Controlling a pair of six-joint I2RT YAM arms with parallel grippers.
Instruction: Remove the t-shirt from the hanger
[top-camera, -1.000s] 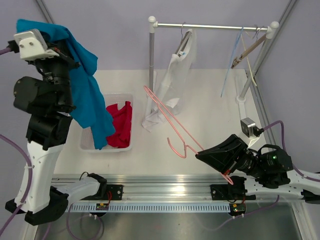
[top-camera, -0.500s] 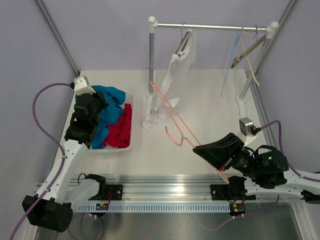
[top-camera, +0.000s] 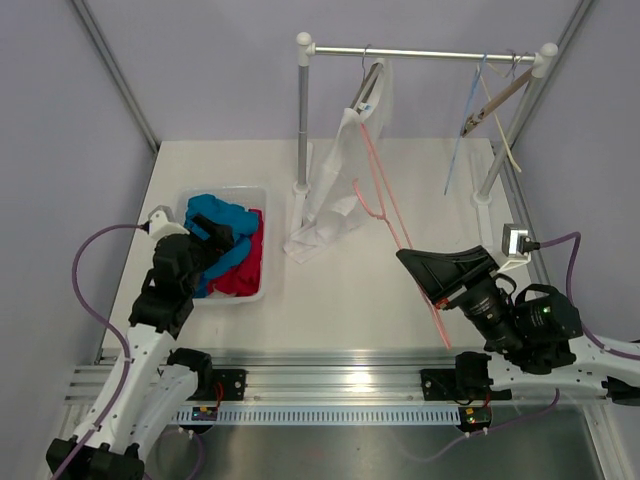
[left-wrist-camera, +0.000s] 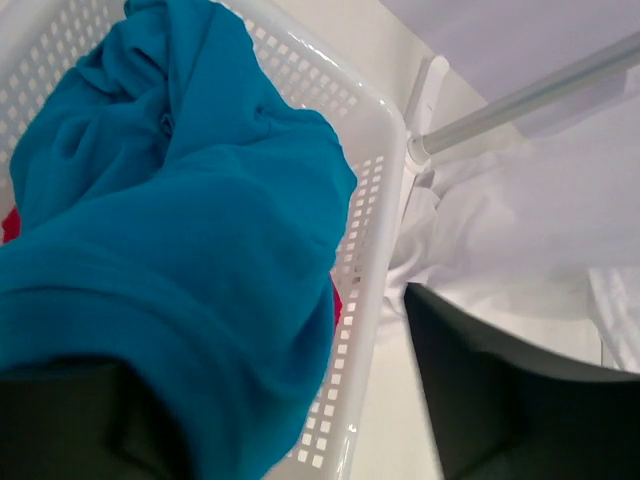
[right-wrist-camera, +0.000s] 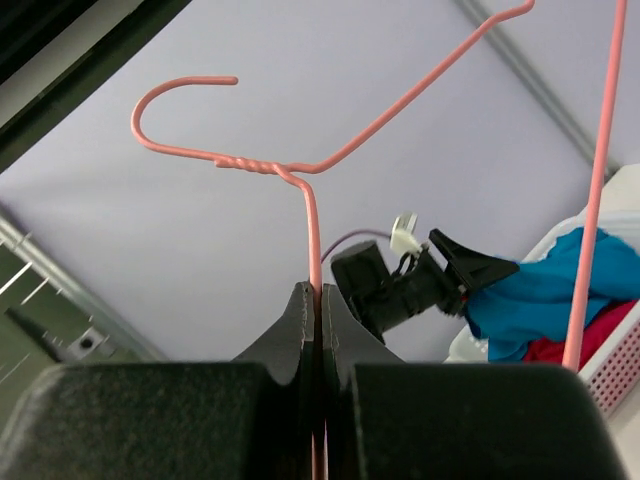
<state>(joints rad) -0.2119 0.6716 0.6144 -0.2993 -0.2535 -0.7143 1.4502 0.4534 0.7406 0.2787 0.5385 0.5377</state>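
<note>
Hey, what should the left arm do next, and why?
Probably lift the left gripper straight up, clear of the basket: the blue t-shirt already lies in it, off the pink hanger, and the jaws look open.

No writing, label, brand, number or sign can be read in any of the three views
</note>
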